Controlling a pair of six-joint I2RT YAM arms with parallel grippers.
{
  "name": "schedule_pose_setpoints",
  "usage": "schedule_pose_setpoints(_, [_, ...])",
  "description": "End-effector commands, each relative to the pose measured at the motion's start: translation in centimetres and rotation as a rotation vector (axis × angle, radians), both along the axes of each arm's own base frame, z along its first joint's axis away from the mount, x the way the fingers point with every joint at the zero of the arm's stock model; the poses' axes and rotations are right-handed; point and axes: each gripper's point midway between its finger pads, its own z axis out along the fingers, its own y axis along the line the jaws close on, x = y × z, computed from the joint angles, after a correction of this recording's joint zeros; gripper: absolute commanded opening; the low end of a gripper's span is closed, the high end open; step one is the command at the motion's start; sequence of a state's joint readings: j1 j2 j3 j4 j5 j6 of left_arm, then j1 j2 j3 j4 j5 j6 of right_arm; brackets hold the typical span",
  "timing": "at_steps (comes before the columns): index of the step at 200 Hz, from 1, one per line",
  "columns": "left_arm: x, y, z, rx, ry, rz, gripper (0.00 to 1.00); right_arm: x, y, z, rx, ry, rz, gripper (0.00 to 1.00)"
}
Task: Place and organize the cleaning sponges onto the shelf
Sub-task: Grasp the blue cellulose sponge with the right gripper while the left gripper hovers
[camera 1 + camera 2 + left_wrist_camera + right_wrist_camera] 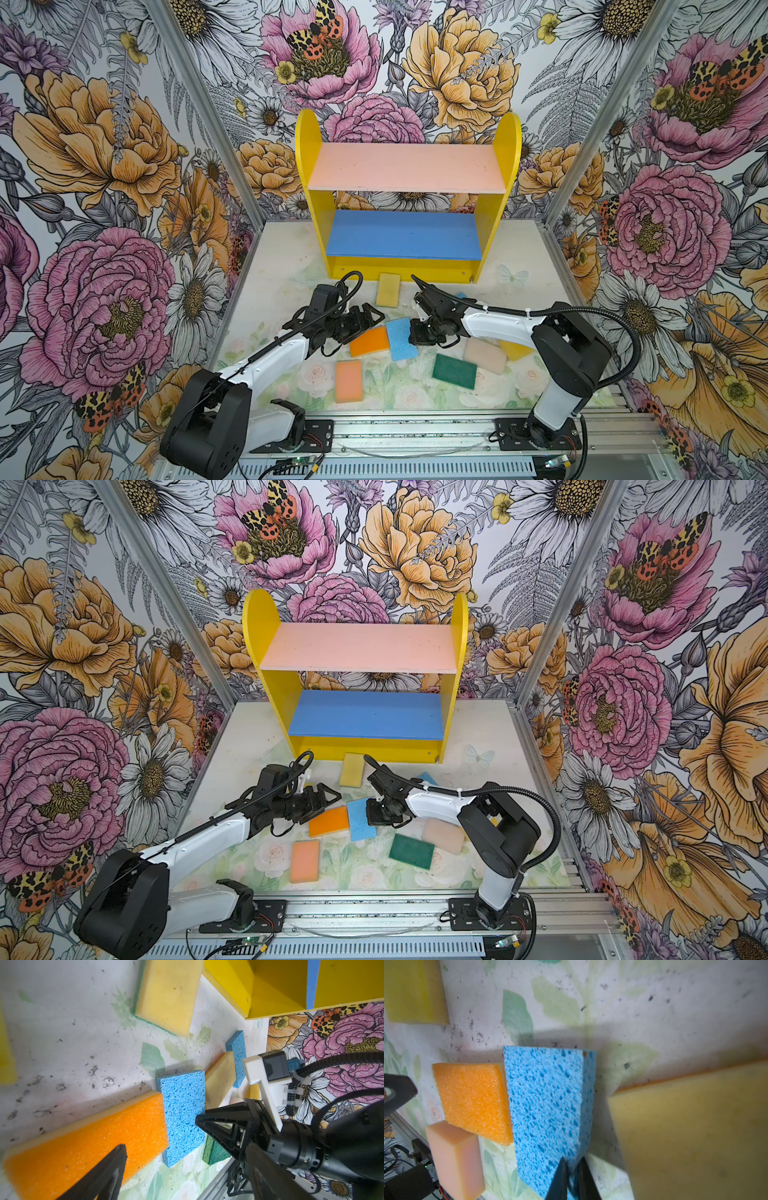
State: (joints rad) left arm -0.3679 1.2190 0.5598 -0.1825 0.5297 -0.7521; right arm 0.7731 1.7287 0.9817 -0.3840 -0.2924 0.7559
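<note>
Right wrist view shows the right gripper [572, 1167] pinched onto one edge of the light blue sponge [548, 1101], which touches the orange sponge [473, 1101] on the table [654, 1012] before the shelf [407, 168], while the left gripper [368, 321] stands wide open nearby.

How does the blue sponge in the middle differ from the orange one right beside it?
The blue sponge has big, uneven holes; the orange sponge is fine foam. The blue one is one colour throughout; the orange one has a pale layer on one side. The right gripper pinches the blue sponge's edge; nothing holds the orange one. Both are rectangular pads on the table.
</note>
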Motion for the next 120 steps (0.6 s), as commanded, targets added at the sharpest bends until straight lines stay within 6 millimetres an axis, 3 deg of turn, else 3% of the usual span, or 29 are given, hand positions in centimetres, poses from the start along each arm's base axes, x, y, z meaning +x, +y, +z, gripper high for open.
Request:
schedule_pose_setpoints(1, [-0.1,0.1,0.9,-0.022,-0.035,-0.009,0.91,0.7,0.8,2.8,0.046,-0.053,0.001,0.07])
schedule_pose_setpoints(59, [-0.6,1.0,3.8,-0.051,-0.085,0.042,0.91,1.8,0.0,8.1,0.137,-0.144,-0.018,0.01])
schedule_pose_setpoints(89, [-0.7,0.7,6.3,-0.104,-0.145,0.043,0.91,3.4,-0.2,12.7,0.262,-0.177,-0.042,0.00])
schedule_pose_setpoints(120, [-0.5,-0.4,9.7,-0.246,-0.228,0.044,0.91,4.8,1.1,17.4,0.387,-0.198,-0.012,0.00])
